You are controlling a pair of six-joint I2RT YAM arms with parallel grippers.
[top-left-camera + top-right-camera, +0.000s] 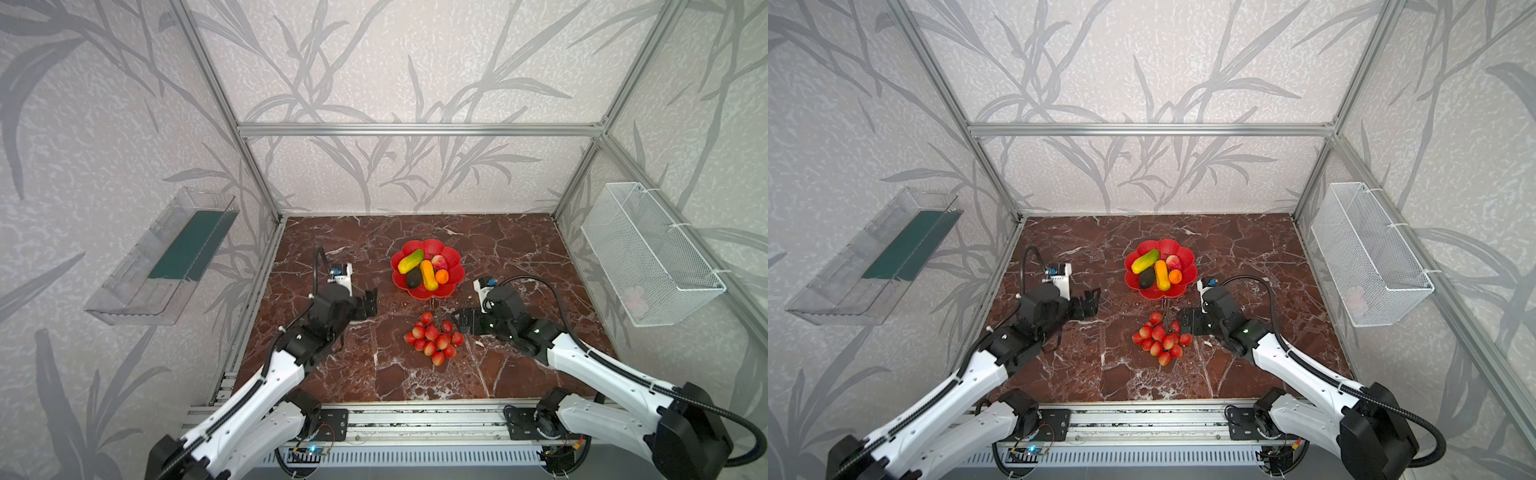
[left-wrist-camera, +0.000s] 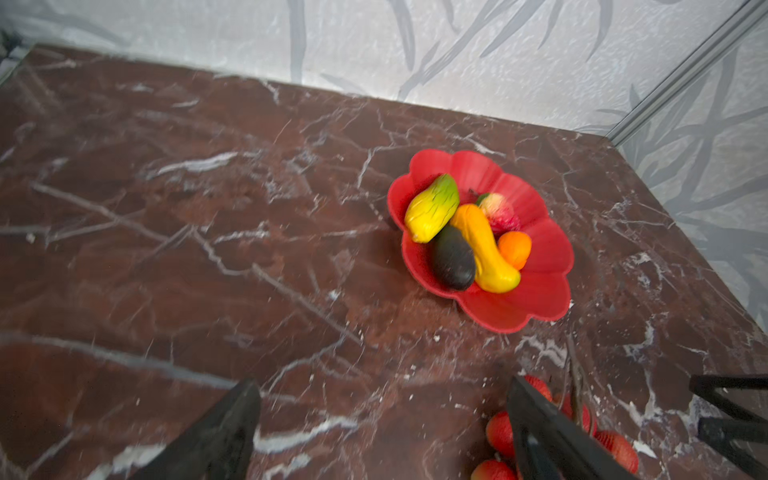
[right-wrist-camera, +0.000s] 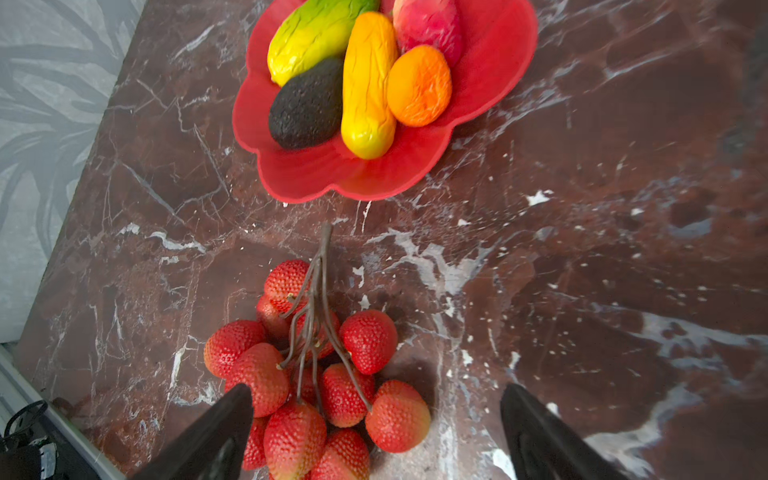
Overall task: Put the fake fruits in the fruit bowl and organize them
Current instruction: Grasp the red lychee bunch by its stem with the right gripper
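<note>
Right end effector (image 1: 459,322) hovering released just beside berries (image 1: 434,338) — left end effector (image 1: 371,300) gaping empty, bowl (image 1: 426,294) sitting beyond both.

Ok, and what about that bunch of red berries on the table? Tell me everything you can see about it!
The berry bunch is about a dozen bumpy, plastic-looking red berries, some tinged yellow, on thin brown stems that join into one main stalk. It lies flat on the marble table, with the stalk pointing toward the red fruit bowl but apart from it. The open right gripper is close beside it; nothing holds it.
</note>
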